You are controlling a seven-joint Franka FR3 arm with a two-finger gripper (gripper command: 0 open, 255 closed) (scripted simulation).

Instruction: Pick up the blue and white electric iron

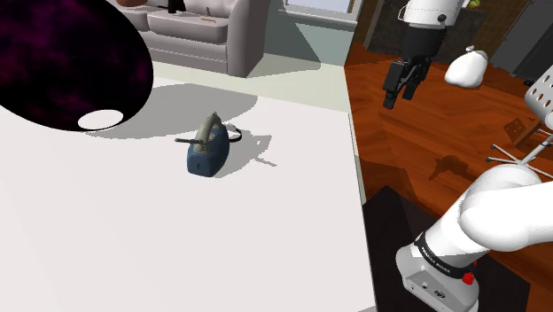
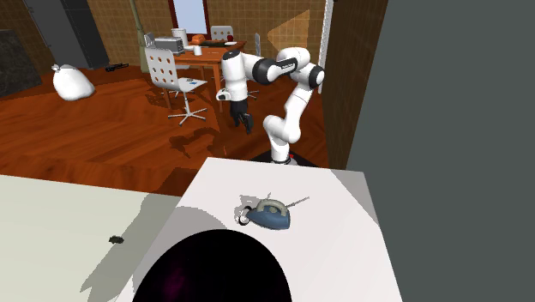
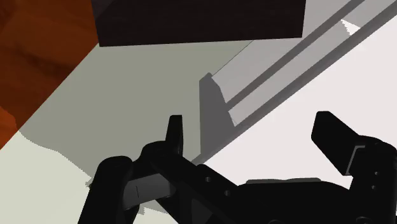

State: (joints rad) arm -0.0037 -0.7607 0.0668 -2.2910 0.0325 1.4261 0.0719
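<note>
The white surface takes up most of the shoulder view, and its right edge meets a red-brown wood floor. A big black rounded shape with purple mottling looms over the surface's far left corner in that view. The same shape sits at the near edge of the second exterior view.

The white arm rises from the lower right of the shoulder view. In the second exterior view it stands beyond the surface's far edge.

A grey sofa sits at the far side of the shoulder view. To the far right on the floor are a white bag and a white chair.

The blue and grey iron rests on the surface, near the middle of the shoulder view and at the near edge of the black shape's shadow. In that view its long axis runs near to far, leaning slightly right. In the second exterior view the axis runs left to right. The cord loops off the far end in the shoulder view, and the blue body broadens toward the near end. I cannot tell for certain which end is the nose.

The black end effector hangs over the wood floor, beyond the surface's right edge and well apart from the iron. In the wrist view its two fingers stand wide apart with nothing between them.
</note>
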